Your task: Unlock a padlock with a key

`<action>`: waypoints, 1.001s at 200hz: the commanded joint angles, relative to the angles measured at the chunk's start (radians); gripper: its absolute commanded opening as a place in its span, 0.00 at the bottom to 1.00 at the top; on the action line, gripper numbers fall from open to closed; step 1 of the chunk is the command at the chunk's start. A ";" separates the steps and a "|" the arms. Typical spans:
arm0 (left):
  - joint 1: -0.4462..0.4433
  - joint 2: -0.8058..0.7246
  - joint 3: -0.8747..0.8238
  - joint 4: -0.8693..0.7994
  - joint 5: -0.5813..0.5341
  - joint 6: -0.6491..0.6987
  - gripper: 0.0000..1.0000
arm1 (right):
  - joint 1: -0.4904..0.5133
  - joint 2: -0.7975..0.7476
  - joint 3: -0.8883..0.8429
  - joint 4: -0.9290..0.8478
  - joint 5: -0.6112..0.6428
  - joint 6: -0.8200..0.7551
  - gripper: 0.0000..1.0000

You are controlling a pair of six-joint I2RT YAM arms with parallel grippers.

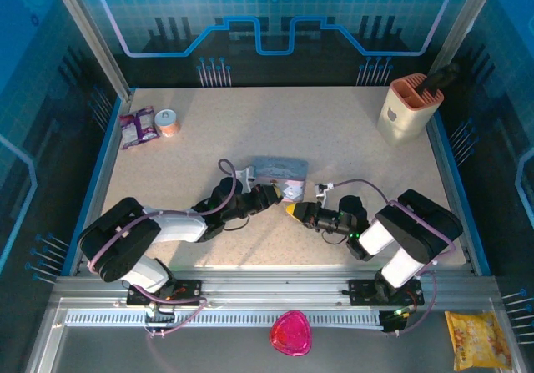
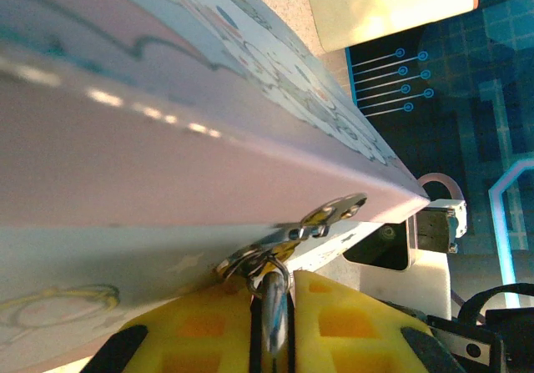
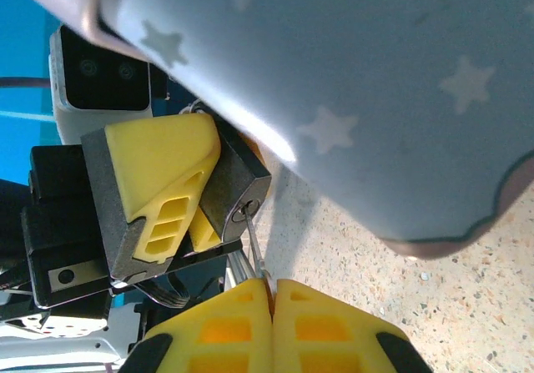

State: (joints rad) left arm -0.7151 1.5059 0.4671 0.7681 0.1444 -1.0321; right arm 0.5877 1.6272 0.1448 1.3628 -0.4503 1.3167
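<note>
Nearest the lens, the right gripper [image 3: 272, 288] is clenched on the key [image 3: 252, 248]. Its shaft runs from 6 toward 12 o'clock, tip touching the keyhole face of the padlock [image 3: 236, 188] directly above. That padlock lies from 11 to 5 o'clock, keyhole toward the key, grasped by the left gripper [image 2: 272, 288] at the edge of the tin [image 3: 375, 98]; insertion depth is unclear.

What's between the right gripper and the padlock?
The key, pinched in the right gripper, its tip at the padlock; the right wrist view shows it.
</note>
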 commanded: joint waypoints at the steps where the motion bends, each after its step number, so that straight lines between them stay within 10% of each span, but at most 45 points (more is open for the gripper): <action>1: -0.013 -0.037 -0.006 0.100 0.076 -0.009 0.07 | -0.012 -0.019 0.038 0.059 -0.002 -0.017 0.00; 200: -0.070 0.024 -0.029 0.133 0.050 -0.048 0.21 | -0.009 -0.032 0.037 0.061 0.019 -0.033 0.00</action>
State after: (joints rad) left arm -0.7391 1.5249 0.4362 0.8444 0.1101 -1.0756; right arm 0.5816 1.6154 0.1459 1.3468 -0.4644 1.3052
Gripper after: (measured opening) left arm 0.194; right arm 0.064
